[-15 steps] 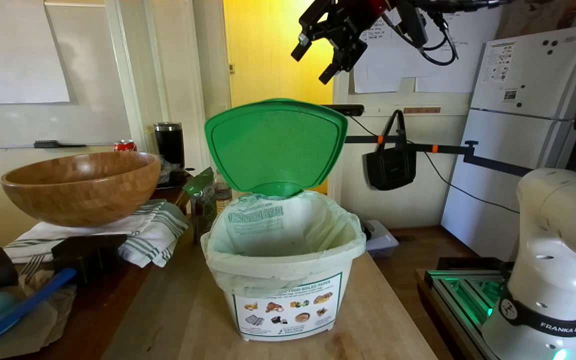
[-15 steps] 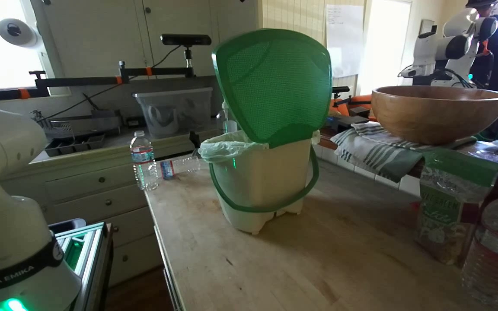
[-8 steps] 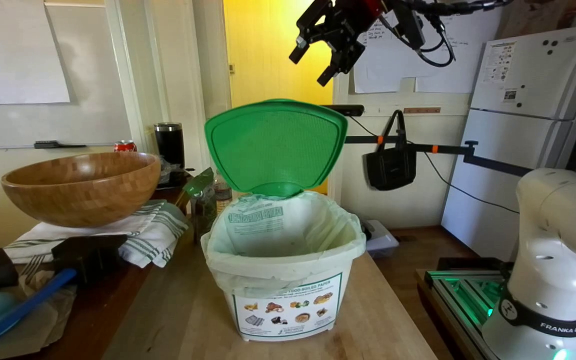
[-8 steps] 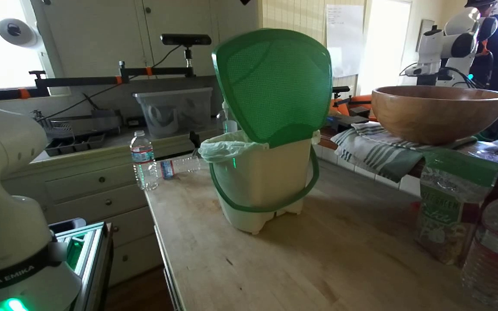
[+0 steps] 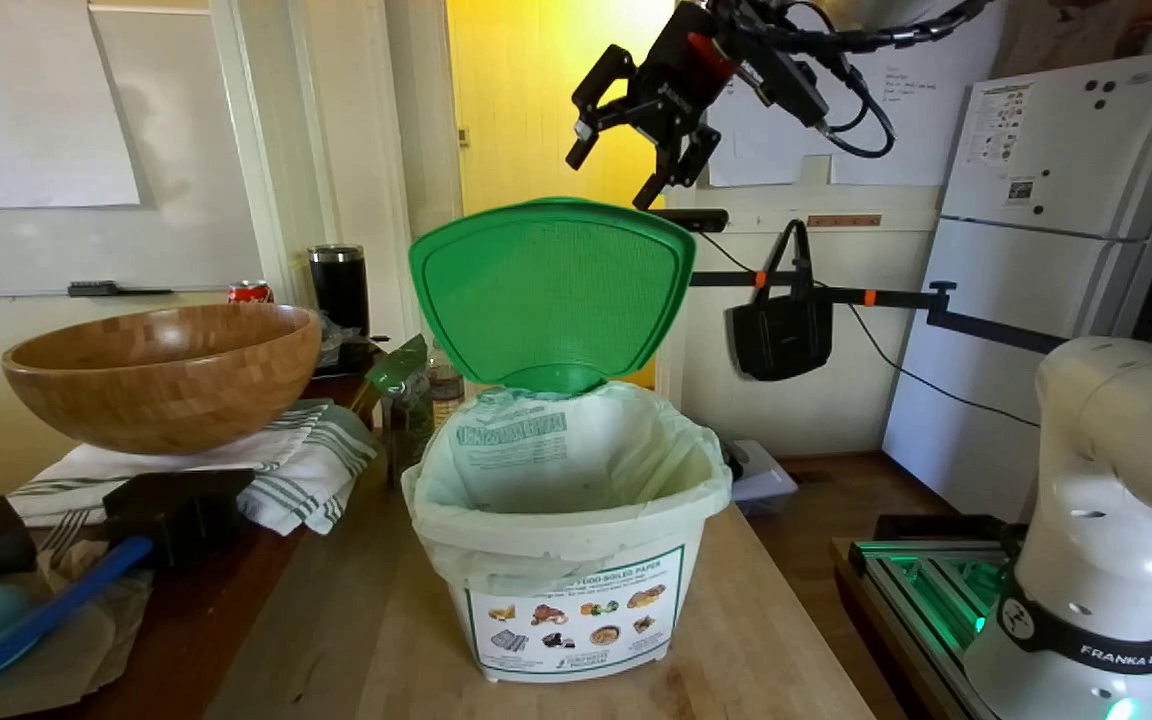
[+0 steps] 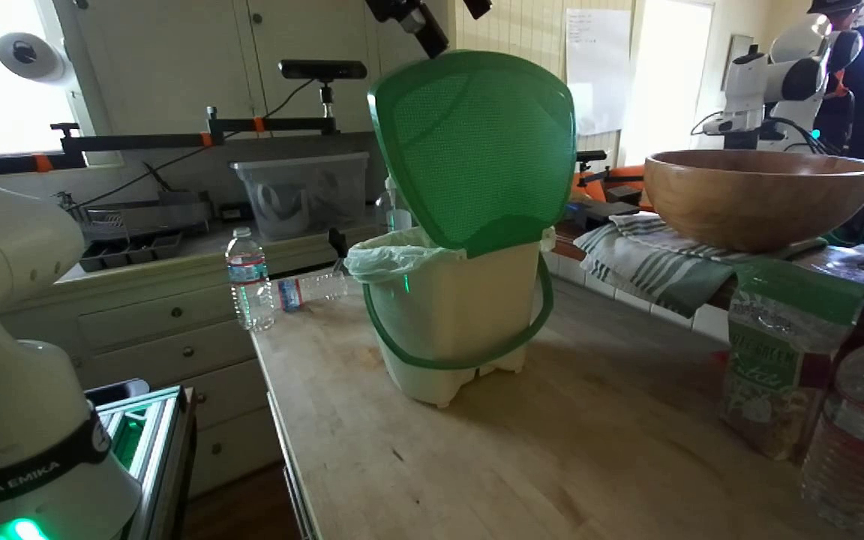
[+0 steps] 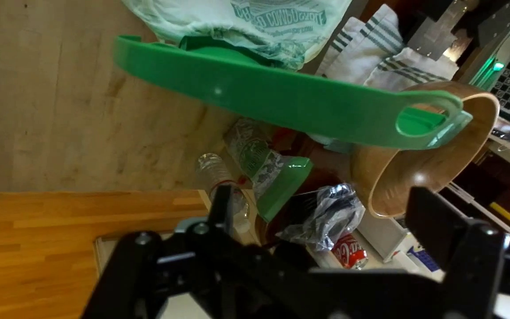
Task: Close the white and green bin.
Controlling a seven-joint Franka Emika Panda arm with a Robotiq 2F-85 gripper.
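The white and green bin (image 5: 576,620) stands upright on a wooden counter. Its green lid (image 5: 551,290) is swung up and open, and a pale bag lines the inside. In an exterior view the bin's plain back (image 6: 454,315), the raised lid (image 6: 477,142) and a hanging green handle show. My gripper (image 5: 610,175) is open and empty, just above the lid's top edge. The gripper also shows at the top of an exterior view (image 6: 456,28). In the wrist view the lid (image 7: 272,97) appears edge-on, with an oval hole at one end, beyond the open gripper (image 7: 321,197) and not between its fingers.
A wooden bowl (image 5: 161,375) sits on a striped towel (image 5: 306,470) beside the bin. A green-topped bag (image 6: 792,360) and water bottle (image 6: 859,435) stand behind the bin. More bottles (image 6: 248,281) are near the counter edge. A camera bar (image 5: 886,298) runs beyond.
My gripper has moved down and slightly left in an exterior view, closer to the lid's top edge, and in another its fingers have come into view above the lid. The bin has not moved.
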